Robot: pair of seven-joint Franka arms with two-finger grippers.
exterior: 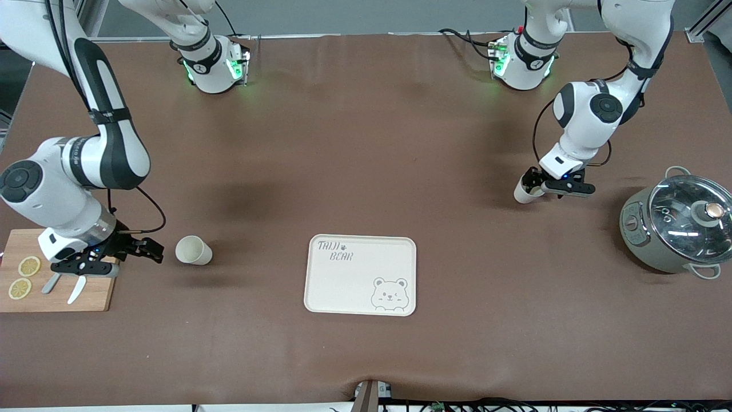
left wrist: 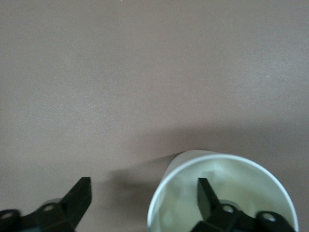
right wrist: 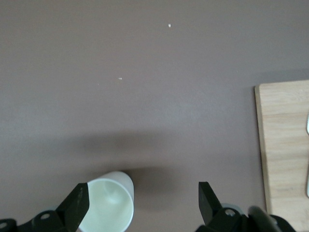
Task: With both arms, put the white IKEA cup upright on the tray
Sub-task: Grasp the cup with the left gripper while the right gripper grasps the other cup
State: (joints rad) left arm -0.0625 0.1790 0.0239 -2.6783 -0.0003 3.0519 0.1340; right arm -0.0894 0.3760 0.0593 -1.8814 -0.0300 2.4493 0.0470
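Straddling the white cup's (left wrist: 251, 191) rim, your left end effector (left wrist: 144, 188) is standing with fingers apart, one inside the wall and one outside. That cup is sitting on the surface at about two o'clock from the tray (exterior: 343, 286), well apart from it. It is likely handling light, stiff and slick, so be pinching the wall squarely. Your right end effector (right wrist: 142, 193) is moving with fingers apart high over the table near a second cup (exterior: 193, 250) at nine o'clock.
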